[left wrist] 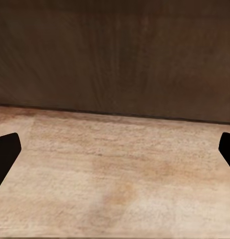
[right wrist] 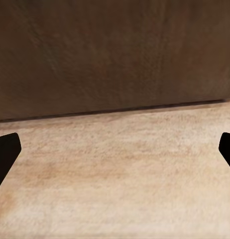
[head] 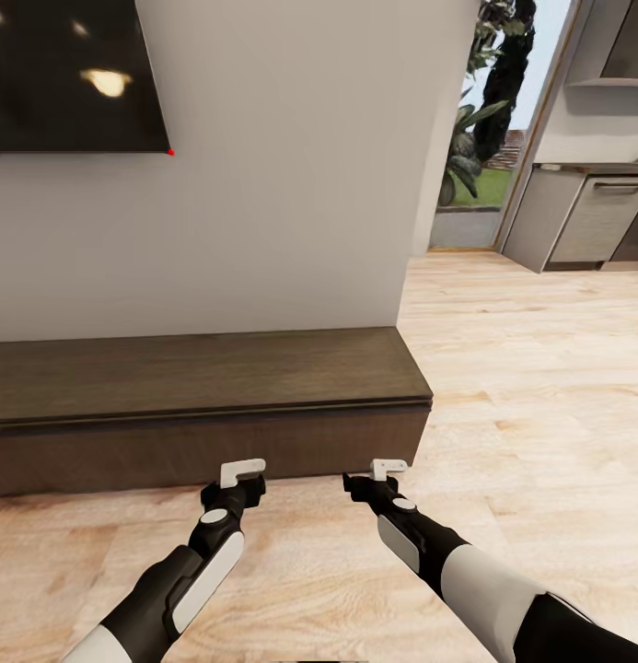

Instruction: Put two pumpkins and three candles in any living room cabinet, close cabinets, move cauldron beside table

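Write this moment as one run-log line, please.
left claw: open, empty | right claw: open, empty | both low before cabinet front | cabinet: closed | floor: bare wood

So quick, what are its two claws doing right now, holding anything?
Left gripper: open, holding nothing, near the cabinet front.
Right gripper: open, holding nothing.

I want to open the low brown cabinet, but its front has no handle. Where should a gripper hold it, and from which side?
Probably the top edge of the cabinet front, at the dark gap under the overhanging top board, coming from the front. The face is flat, without a handle. The left gripper and right gripper have open jaws, low near its base.
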